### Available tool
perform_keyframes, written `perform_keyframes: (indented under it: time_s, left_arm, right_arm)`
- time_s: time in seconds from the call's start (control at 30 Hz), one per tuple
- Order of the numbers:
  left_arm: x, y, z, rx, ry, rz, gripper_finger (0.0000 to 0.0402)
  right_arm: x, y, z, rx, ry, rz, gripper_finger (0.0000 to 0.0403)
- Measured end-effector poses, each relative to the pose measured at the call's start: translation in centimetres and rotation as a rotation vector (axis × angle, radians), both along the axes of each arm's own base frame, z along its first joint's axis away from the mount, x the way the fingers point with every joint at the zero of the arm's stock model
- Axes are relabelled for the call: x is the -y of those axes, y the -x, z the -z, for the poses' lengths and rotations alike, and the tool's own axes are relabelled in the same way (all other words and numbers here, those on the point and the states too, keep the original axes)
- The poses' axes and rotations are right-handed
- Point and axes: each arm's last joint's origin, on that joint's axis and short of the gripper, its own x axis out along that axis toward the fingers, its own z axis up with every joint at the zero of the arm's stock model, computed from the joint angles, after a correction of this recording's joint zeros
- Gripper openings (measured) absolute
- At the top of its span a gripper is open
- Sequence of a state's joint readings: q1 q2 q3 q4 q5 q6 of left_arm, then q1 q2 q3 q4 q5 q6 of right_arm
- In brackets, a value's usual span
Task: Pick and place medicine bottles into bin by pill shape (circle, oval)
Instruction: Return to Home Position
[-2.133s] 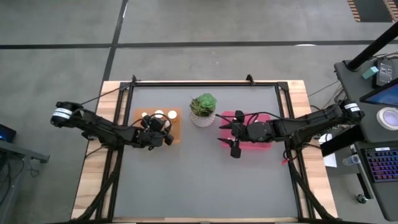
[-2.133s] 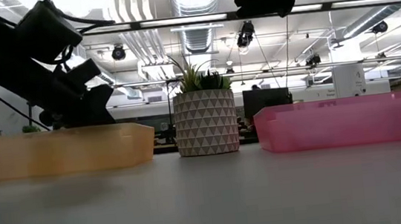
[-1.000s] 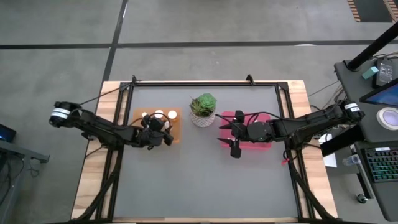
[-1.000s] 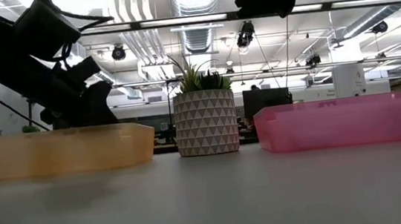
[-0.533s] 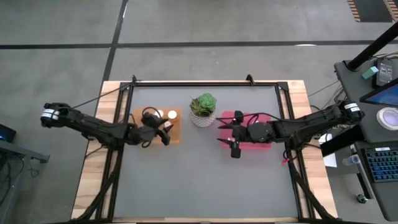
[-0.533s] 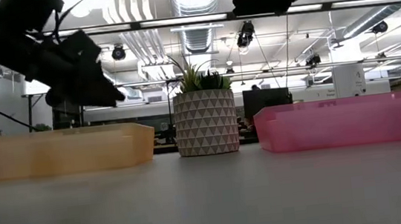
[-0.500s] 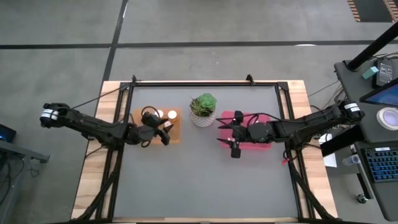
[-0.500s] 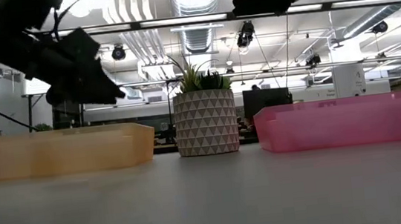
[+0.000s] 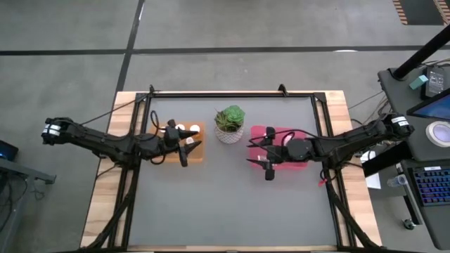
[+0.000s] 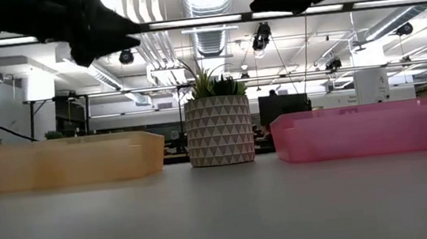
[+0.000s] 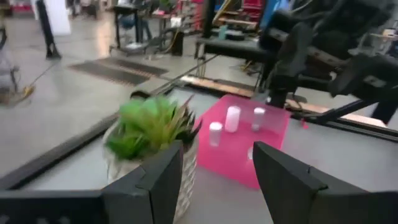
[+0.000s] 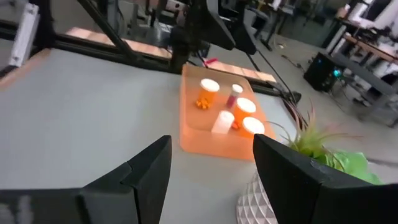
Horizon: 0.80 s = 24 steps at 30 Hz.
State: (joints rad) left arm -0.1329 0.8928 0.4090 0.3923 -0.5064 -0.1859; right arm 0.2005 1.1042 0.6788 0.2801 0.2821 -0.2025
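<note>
Grey table from above: we see the left gripper hanging spread and empty over the orange tray, the right gripper likewise released over the pink tray. Low view: a potted plant stands between the trays. Left wrist view: white bottles ahead in pink. Right wrist view: orange bottles ahead in orange.

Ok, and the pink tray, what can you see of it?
The pink tray is a shallow, translucent plastic rectangle lying flat on the grey table, to the right of the potted plant and apart from it. At least three slim white bottles stand upright inside. The right claw hovers open above the tray's plant-side front corner.
</note>
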Motion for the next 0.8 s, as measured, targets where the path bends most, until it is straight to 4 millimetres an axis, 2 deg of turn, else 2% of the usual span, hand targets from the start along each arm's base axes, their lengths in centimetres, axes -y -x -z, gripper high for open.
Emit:
perform_keyframes:
  time_s: [0.43,0.63,0.8]
  left_arm:
    - [0.2,-0.2,-3.2,0.029,-0.173,0.074,0.0180]
    - [0.3,0.3,-4.3,0.077,-0.181,0.124,0.0180]
    - [0.2,1.1,-5.2,0.116,-0.211,0.135,0.0180]
  right_arm:
    - [0.9,4.2,0.1,0.133,-0.016,-0.004,0.0219]
    - [1.3,6.1,-0.1,0.198,-0.044,0.010,0.0219]
    - [1.5,6.8,-0.1,0.222,-0.049,0.011,0.0219]
